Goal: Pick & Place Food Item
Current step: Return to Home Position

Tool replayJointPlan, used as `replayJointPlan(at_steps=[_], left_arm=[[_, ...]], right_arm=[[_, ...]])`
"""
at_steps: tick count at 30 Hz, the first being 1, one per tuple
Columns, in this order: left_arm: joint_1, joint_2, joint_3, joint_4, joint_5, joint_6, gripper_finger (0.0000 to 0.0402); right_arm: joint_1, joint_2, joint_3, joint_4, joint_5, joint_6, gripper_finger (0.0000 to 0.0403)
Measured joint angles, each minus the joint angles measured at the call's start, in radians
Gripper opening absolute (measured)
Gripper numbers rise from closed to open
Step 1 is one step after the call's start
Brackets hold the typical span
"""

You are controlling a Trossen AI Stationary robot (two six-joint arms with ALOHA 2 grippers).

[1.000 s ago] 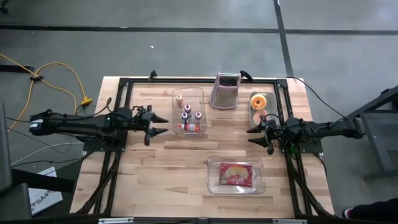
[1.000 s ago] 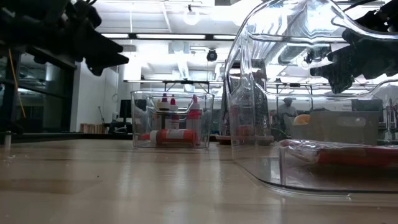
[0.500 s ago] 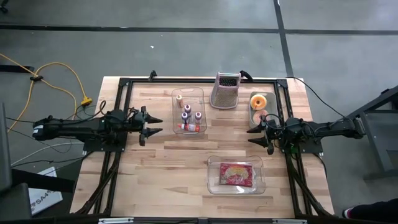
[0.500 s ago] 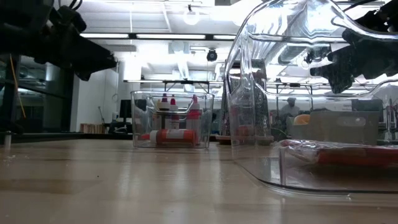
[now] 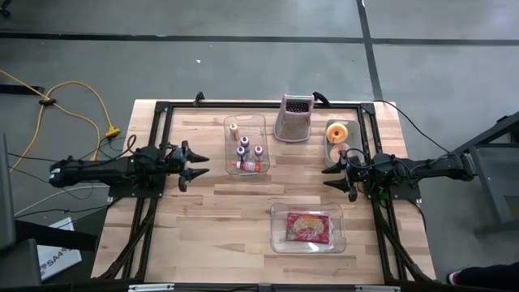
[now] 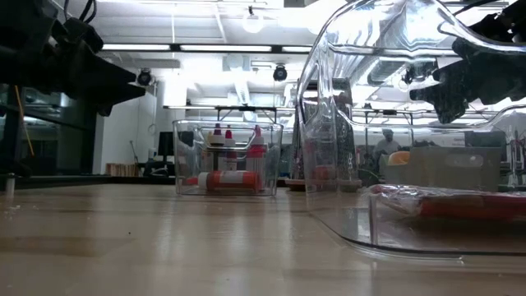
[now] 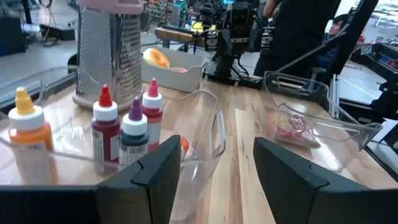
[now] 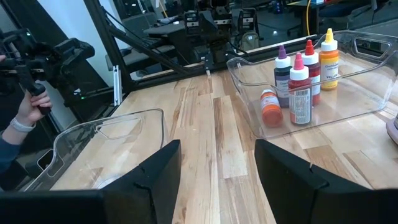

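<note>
On your left, the left arm lies stretched out level over the table (image 5: 203,219). The left gripper (image 5: 203,163) hovers above bare wood with its fingers about half open and nothing between them. A little beyond its tips sits the clear bin (image 5: 227,130) of small colour bottles (image 5: 242,151), most upright and a red one lying on its side. Next, at the far edge, you find the metal grater (image 5: 294,118) standing upright. Toward the front edge lies a clear tray (image 5: 276,235) with a red packet (image 5: 306,228) inside. Then comes the right gripper (image 5: 327,176), also about half open and empty, pointing toward the table's middle, by the near end of the gray bin (image 5: 328,139). In that bin you can see the orange donut (image 5: 338,131) and the pink donut (image 5: 341,148) side by side.
</note>
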Motion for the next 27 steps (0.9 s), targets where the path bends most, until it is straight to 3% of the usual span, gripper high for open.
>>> replayJointPlan(at_steps=[10, 27], left_arm=[[0.0, -0.113, 0.002, -0.129, -0.035, -0.041, 0.0196], [0.0, -0.107, -0.024, -0.101, -0.046, -0.045, 0.0196]], right_arm=[[0.0, 0.0, 0.0, 0.0, 0.0, 0.0, 0.0193], [0.0, 0.0, 0.0, 0.0, 0.0, 0.0, 0.0193]])
